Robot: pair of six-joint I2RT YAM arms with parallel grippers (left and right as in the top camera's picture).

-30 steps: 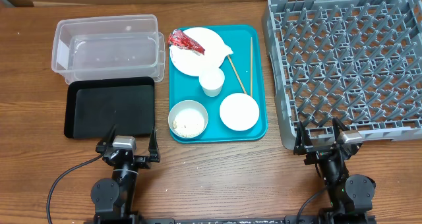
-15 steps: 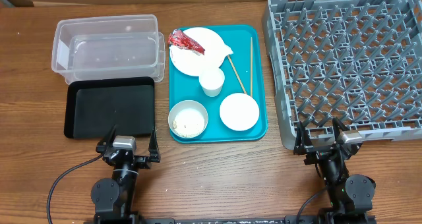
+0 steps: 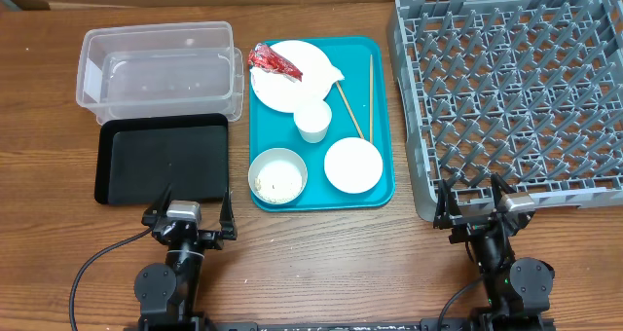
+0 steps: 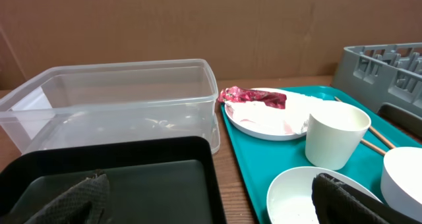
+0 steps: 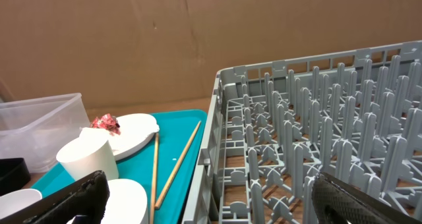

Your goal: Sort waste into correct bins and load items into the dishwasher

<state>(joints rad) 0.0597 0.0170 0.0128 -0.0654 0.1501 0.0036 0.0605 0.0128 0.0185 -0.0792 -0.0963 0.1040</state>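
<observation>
Left gripper (image 3: 191,208) spread wide, empty. Black tray (image 3: 164,159) just ahead of it, tub (image 3: 161,68) beyond. Right gripper (image 3: 470,202) spread wide, empty, at near edge of rack (image 3: 516,97). Teal tray (image 3: 268,128) ahead, between both grippers. On it: plate (image 3: 292,83) with wrapper (image 3: 274,61) at far end, cup (image 3: 313,122) mid, bowls (image 3: 277,174) nearest, chopsticks (image 3: 370,85) along right side.

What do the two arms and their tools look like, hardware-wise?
Both arms are black with round joint housings. The left tool and right tool each have two thin black fingers with a rough dark texture, and a silver-grey block behind them. A thin black cable loops off each base. No markings legible.
</observation>
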